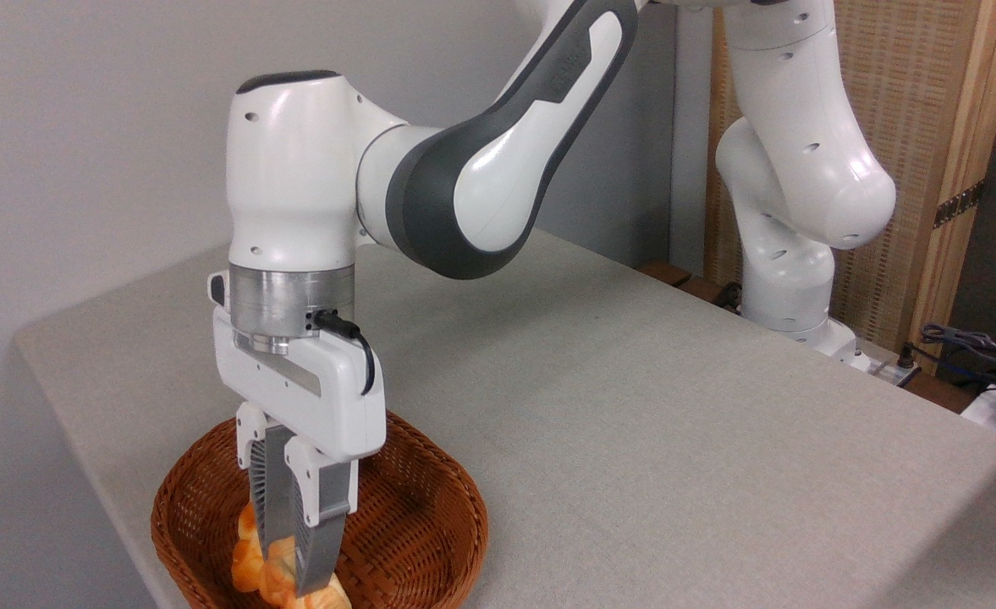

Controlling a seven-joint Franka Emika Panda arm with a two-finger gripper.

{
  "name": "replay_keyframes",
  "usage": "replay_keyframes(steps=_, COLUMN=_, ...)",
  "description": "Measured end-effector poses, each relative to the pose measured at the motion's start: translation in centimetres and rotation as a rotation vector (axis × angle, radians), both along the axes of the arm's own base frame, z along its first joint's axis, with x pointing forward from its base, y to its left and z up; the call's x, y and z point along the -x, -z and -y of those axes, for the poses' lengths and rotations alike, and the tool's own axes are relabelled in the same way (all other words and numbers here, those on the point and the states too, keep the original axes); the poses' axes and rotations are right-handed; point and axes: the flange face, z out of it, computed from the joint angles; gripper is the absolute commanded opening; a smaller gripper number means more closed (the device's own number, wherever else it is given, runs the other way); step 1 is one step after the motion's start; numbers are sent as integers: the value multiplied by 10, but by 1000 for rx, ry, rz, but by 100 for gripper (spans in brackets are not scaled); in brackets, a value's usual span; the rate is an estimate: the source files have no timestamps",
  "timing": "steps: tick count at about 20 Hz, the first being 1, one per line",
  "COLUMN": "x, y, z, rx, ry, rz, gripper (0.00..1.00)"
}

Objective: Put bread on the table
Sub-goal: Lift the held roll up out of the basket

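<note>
While the arm (481, 169) reaches down from upper right, the tool (294, 554) hangs tilted inside the wicker basket (430, 516), which sits at the near-left edge of the table (633, 406). Fingers (321, 516) half open, tips pushed in among orange-brown bread pieces (252, 562). Whether the tool is clamped on anything: cannot tell, contact pt hidden by the fingers. Braided loaf visible directly beneath and left of tool tips, partly cut off by bottom edge. Small pale bun: not identifiable w/ certainty in this view. Table surface right of and behind tool is grey-beige cloth. Cables (971, 342) lie far right of tool.
</note>
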Motion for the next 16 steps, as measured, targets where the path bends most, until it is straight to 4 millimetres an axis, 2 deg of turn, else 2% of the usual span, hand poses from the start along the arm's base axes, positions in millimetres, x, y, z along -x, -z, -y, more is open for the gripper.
replay_keyframes(steps=5, x=6, y=-16, z=5, rx=11, ry=6, rz=-1, gripper=46)
replay_keyframes(steps=11, x=21, y=-45, z=10, rx=60, ry=-4, rz=-25, gripper=48)
replay_keyframes(steps=16, x=48, y=-75, z=19, rx=116, ry=-5, rz=-110, gripper=50)
